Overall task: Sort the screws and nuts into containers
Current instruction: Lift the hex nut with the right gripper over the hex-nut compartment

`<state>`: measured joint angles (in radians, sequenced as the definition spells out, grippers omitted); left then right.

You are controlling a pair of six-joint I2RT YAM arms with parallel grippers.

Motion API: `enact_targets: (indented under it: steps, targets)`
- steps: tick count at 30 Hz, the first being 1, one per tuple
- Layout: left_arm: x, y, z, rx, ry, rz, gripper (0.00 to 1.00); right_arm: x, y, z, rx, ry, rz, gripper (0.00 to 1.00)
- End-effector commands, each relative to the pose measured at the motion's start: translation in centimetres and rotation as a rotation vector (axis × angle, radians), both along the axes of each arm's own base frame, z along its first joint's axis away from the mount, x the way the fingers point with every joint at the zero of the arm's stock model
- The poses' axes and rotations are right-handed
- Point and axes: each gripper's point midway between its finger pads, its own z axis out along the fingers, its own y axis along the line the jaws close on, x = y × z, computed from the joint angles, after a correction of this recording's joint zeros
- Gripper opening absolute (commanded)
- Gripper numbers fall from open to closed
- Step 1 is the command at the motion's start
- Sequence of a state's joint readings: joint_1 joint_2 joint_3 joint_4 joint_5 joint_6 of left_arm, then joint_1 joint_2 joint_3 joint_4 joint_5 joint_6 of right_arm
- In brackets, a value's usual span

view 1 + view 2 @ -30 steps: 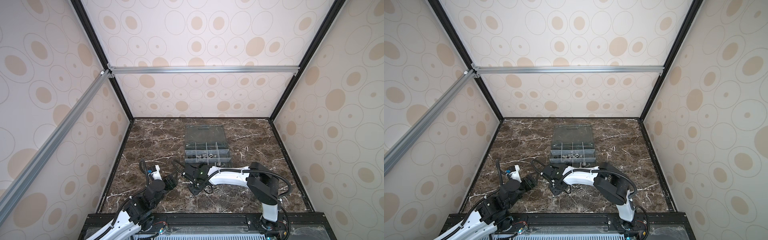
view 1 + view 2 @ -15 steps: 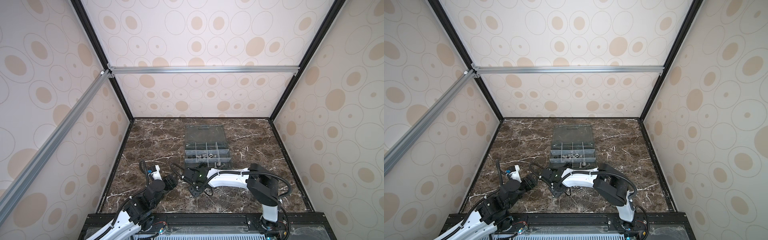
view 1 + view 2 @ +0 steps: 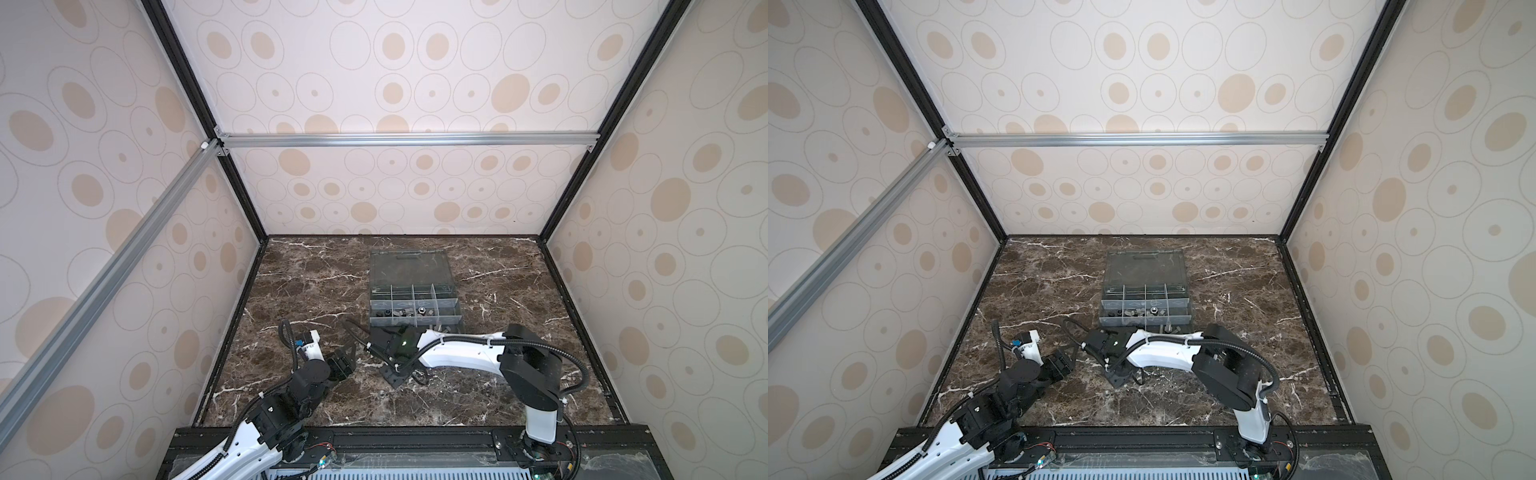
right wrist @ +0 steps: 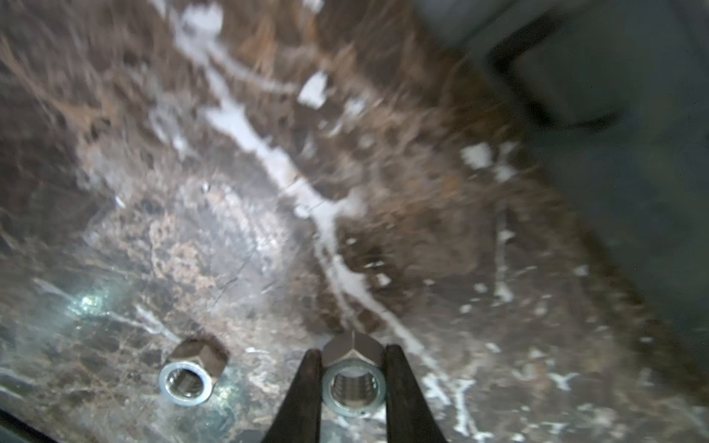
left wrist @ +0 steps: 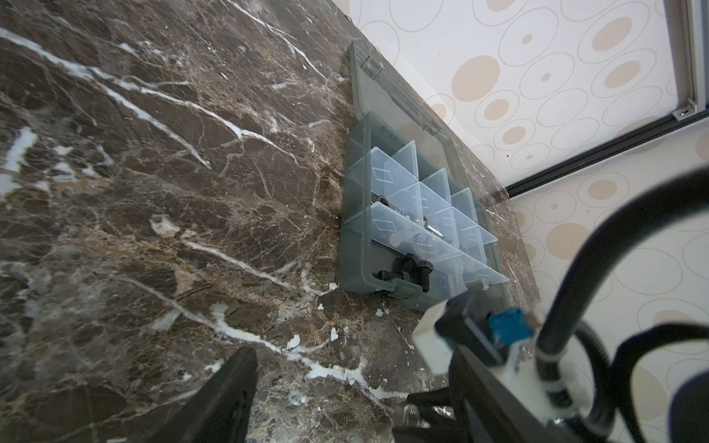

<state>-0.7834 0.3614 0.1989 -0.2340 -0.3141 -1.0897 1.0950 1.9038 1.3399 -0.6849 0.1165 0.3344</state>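
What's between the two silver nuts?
Right wrist view: a finger of the right end effector, closed on the held nut, then bare table to the loose nut.

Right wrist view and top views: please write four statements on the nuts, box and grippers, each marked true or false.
1. The right gripper clamps a silver nut from both sides. True.
2. A second nut is stacked on it. False: it lies apart on the table.
3. The organizer box has its lid shut. False: the lid lies open behind it.
4. The left gripper is open and empty. True.
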Motion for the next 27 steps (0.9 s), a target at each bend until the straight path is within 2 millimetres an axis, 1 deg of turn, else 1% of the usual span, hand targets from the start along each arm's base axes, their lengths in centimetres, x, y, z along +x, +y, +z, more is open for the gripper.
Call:
enact_targets:
  steps: [1,3,6,8,9,12,14,17,22,24,25,27]
  targets:
    - [0.3,-0.1,0.5,-0.035,-0.019,0.011,0.78,5.2,-1.5,5.6,0.061,-0.101,-0.052,0.19]
    - [0.3,-0.4,0.6,-0.038,-0.021,0.001,0.78,7.4,-2.4,7.3,0.104,-0.116,-0.098,0.19]
    - [0.4,-0.9,0.5,-0.045,-0.022,-0.019,0.78,10.6,-4.0,9.2,0.161,-0.154,-0.174,0.20]
    - [0.5,-1.3,0.3,-0.047,-0.018,-0.033,0.78,12.5,-5.2,9.6,0.173,-0.164,-0.225,0.20]
    - [0.6,-1.6,0.3,-0.046,-0.016,-0.044,0.78,13.4,-5.9,9.4,0.168,-0.165,-0.249,0.20]
    - [0.7,-2.4,0.3,-0.042,-0.008,-0.075,0.77,15.3,-7.5,8.3,0.132,-0.162,-0.295,0.20]
    - [0.9,-2.9,0.4,-0.038,-0.002,-0.092,0.77,15.8,-8.0,7.4,0.118,-0.143,-0.313,0.20]
    - [0.9,-3.5,0.2,-0.025,0.012,-0.116,0.77,16.1,-8.3,6.5,0.112,-0.127,-0.323,0.20]
    - [0.9,-3.7,-0.1,-0.021,0.023,-0.127,0.77,16.1,-8.2,6.0,0.108,-0.120,-0.324,0.23]
    - [0.9,-3.8,0.0,-0.022,0.023,-0.129,0.77,16.1,-8.2,6.0,0.105,-0.120,-0.328,0.29]
    - [0.9,-3.8,0.0,-0.022,0.022,-0.129,0.77,16.1,-8.2,6.0,0.104,-0.121,-0.328,0.34]
    - [0.9,-3.7,0.0,-0.022,0.023,-0.129,0.77,16.1,-8.3,6.0,0.104,-0.121,-0.327,0.47]
